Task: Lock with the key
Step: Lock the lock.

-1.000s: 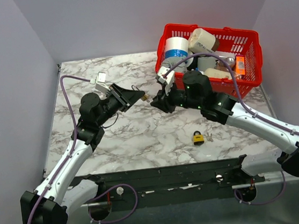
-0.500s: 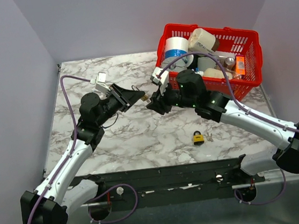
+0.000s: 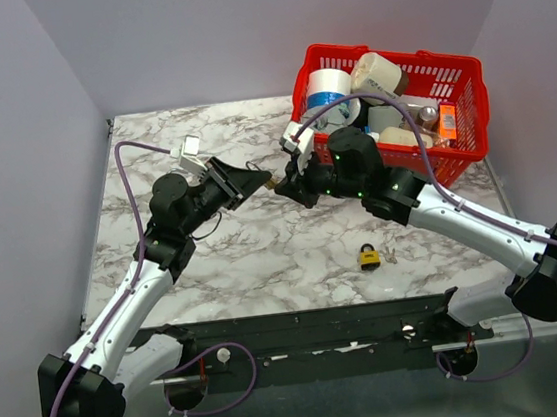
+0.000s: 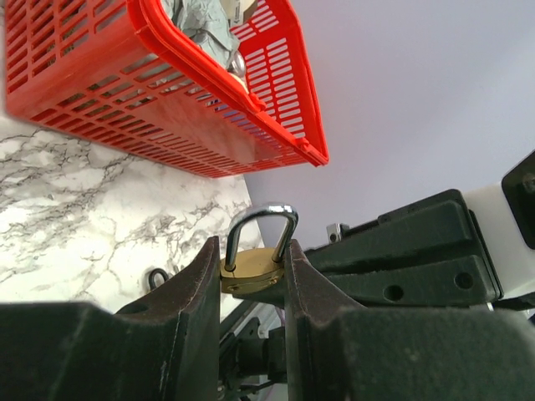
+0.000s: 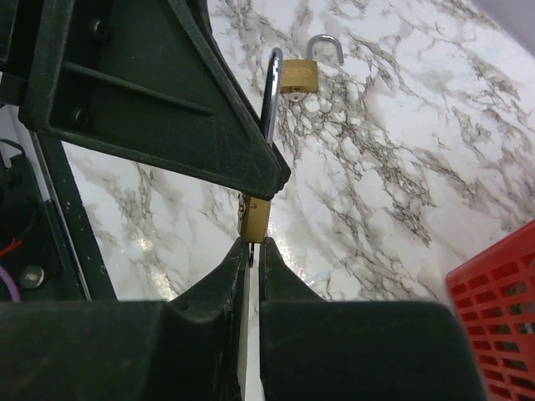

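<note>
Grey-veined marble tabletop (image 3: 263, 250); red slatted plastic basket (image 4: 167, 100) at far right. Left pincer (image 3: 260, 178) part-open, clamping small brass padlock with steel shackle (image 4: 249, 269) by its narrow side edges, raised over mid-tabletop. Right pincer (image 3: 281, 184) nearly closed at the lock's base, apparently on thin metal key (image 5: 251, 246). Judged: rigid, light; smooth brass may slip, so turn key by its bow. No legible markings.

Marble table (image 3: 263, 250) bears red basket (image 3: 477, 110), padlock (image 3: 368, 256), perhaps keys (image 3: 388, 253).

Basket (image 3: 469, 96) behind, right of loose padlock (image 3: 368, 256)
</note>
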